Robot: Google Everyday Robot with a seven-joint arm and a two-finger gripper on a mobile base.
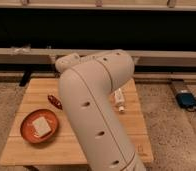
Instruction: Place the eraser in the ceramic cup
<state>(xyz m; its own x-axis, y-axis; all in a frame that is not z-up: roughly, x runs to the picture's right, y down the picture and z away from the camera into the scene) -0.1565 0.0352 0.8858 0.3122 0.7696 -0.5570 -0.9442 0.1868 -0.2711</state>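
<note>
Mostly the bulky white robot arm fills the view above the light wooden table.
Its gripper is hidden behind that arm, clenched; on what, I cannot tell. The small black eraser and white ceramic cup are hidden too. A wide orange-red dish holding a pale square slab sits at the view's left, and a small white tube-shaped bottle at its right.

A table of pale wooden planks stands on a speckled grey-brown floor. Behind it a pale horizontal rail runs under a wide black panel. A small blue device lies on the floor at the right.
</note>
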